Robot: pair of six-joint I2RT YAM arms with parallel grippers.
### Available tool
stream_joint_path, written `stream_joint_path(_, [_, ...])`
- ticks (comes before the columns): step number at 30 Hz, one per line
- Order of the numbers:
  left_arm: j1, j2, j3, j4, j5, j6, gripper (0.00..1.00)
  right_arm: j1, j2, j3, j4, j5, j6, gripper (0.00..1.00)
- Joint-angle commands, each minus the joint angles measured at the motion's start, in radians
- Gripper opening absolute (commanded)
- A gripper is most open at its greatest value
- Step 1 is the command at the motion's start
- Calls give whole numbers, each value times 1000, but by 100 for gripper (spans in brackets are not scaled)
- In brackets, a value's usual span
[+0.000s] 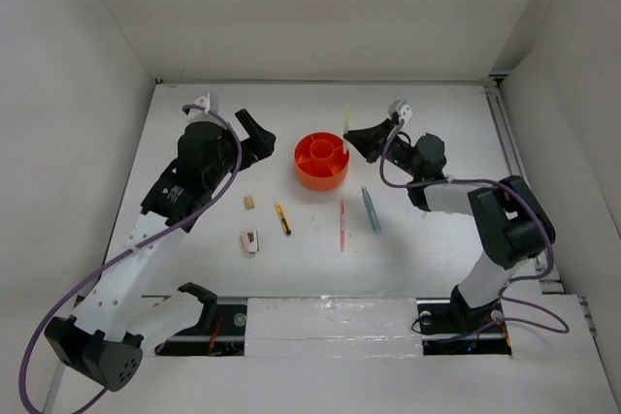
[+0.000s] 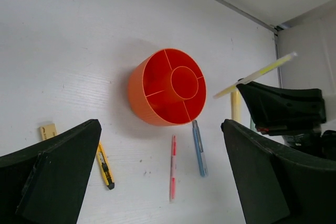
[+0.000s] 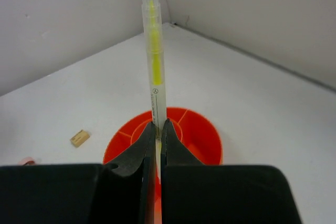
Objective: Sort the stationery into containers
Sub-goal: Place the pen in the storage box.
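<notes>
The orange tub [image 1: 322, 164] stands mid-table, its compartments empty in the left wrist view [image 2: 157, 80]. My right gripper [image 1: 351, 137] is shut on a yellow pen [image 1: 344, 119] and holds it above the tub's right rim; the right wrist view shows the pen [image 3: 154, 51] pinched between the shut fingers [image 3: 158, 128] over the tub [image 3: 205, 135]. My left gripper [image 1: 258, 133] is open and empty, left of the tub. On the table in front lie a grey-blue pen [image 1: 371, 208], a red pen [image 1: 342, 225], a yellow-black cutter [image 1: 282, 217], a tan eraser [image 1: 249, 202] and a pink-white eraser [image 1: 250, 240].
White walls close the table at the back and both sides. A metal rail [image 1: 505, 152] runs along the right edge. A taped strip [image 1: 330, 322] lies between the arm bases. A pale stick [image 2: 235, 106] shows beside the right gripper in the left wrist view.
</notes>
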Motion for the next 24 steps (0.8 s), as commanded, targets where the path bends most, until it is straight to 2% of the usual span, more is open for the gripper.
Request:
stream_joint_path(1, [3,-7,-8,33,43,18,100,-7,47,-47,326,34,115,0])
stream_joint_path(7, [3,-16,-19,54,64,18,100,-16,128,-61,449,25,174,0])
stream_joint_path(24, [3,-7,-28,64,84,18,100,-16,204,-71,494,34,205,0])
